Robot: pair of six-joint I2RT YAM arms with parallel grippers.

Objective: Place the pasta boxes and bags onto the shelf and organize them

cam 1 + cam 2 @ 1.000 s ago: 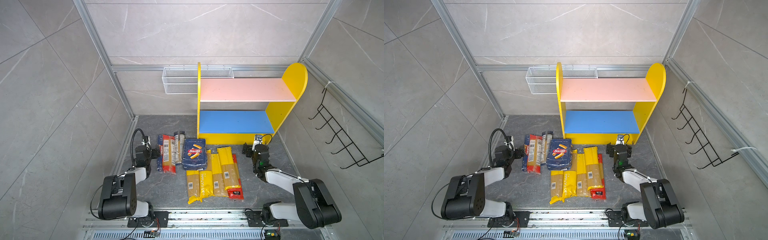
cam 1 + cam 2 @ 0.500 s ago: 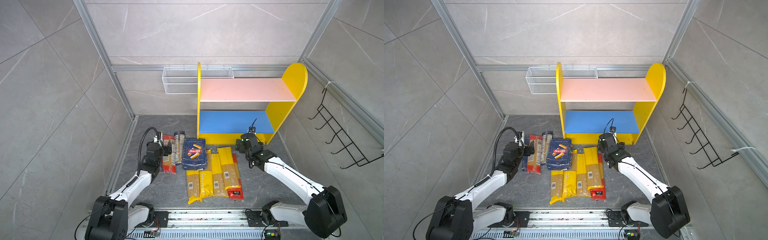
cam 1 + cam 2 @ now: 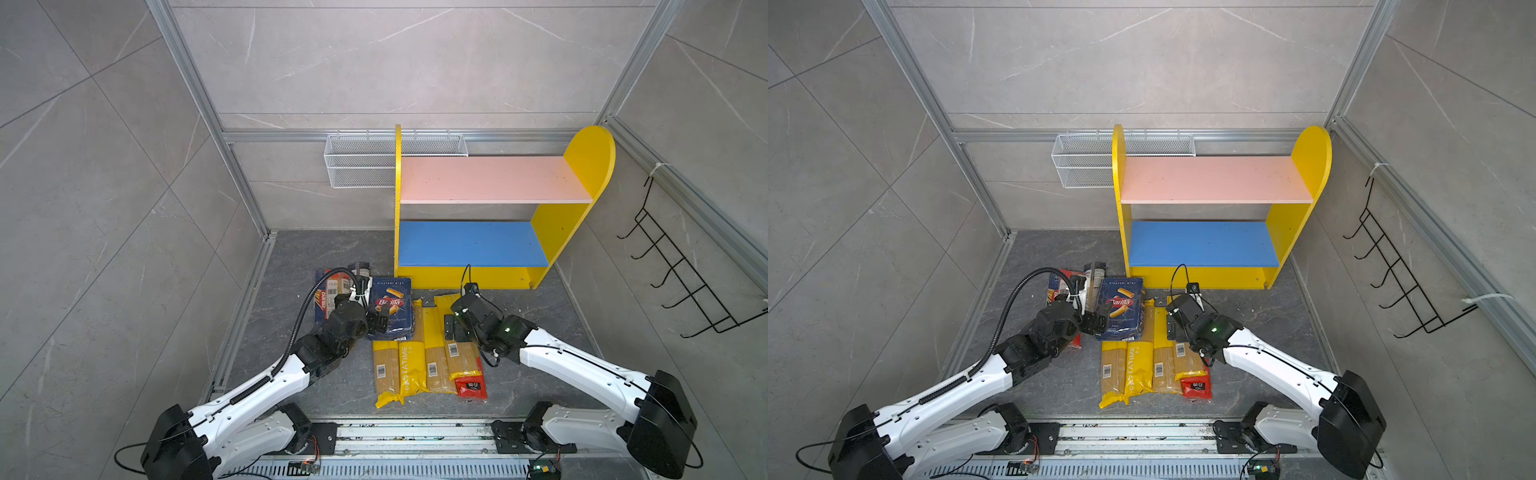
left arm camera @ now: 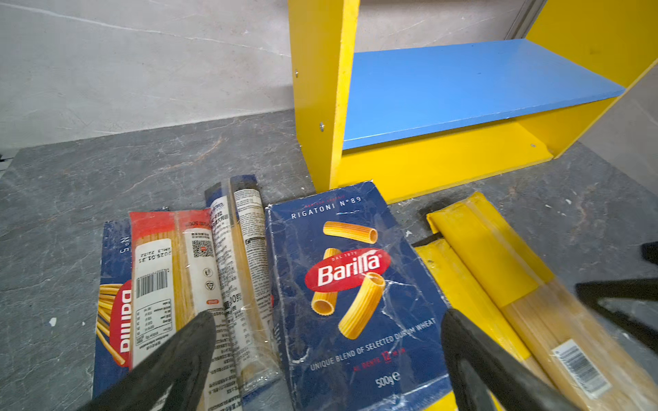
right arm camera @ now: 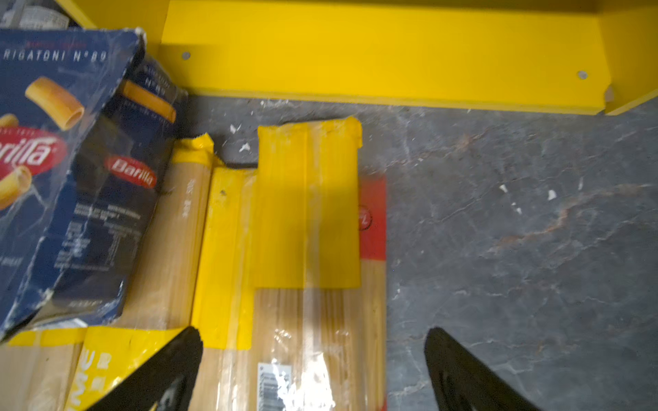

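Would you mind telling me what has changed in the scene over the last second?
Both arms have swung inward over the table. The left gripper now sits open over the near end of the rigatoni box; the right gripper, open, is over the yellow bags. Nothing has been grasped. Everything else, including the shelf, is where it was.
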